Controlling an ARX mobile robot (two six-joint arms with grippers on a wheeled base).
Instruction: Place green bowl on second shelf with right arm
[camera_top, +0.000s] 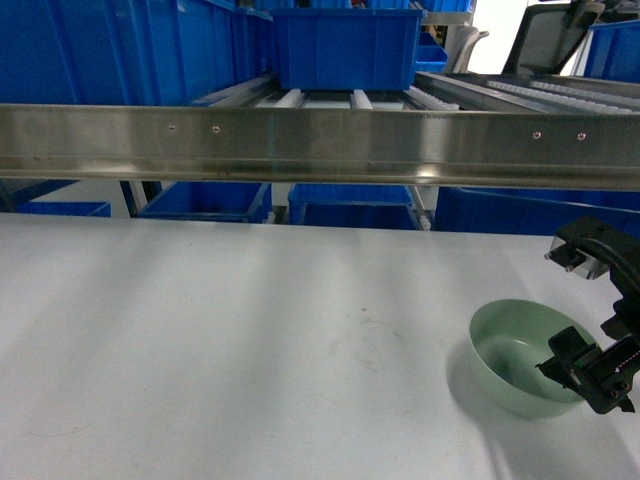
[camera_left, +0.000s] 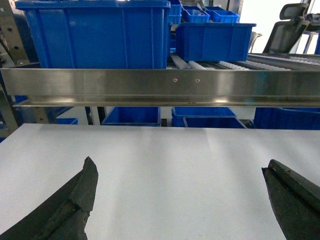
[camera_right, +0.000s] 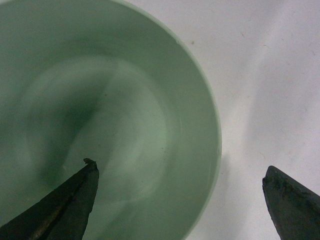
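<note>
Pale green bowl (camera_top: 520, 357) was seen upright on the white tabletop (camera_top: 250, 340), toward the right front of the head view. Nothing was seen inside it; its smooth interior (camera_right: 100, 115) was bare in the right wrist view. The right gripper (camera_top: 592, 372) was positioned at the bowl's right rim with its jaws spread wide: in the right wrist view one finger (camera_right: 65, 200) was shown over the inside of the bowl and the other finger (camera_right: 292, 202) outside it over the table, with the rim between them. No grip on the rim was shown.

The left gripper (camera_left: 182, 200) was likewise seen spread apart above bare tabletop, nothing held between its two dark fingers.

Beyond the table, the steel rack's front rail (camera_top: 320, 145) was seen running across the view. On the roller rails of the shelf (camera_top: 330, 98) behind it, a blue crate (camera_top: 345, 48) was seen standing; its contents could not be made out. A larger blue crate (camera_left: 95, 32) was seen at the left of that level, and more blue crates (camera_top: 350, 212) were visible on the level below the rail.
</note>
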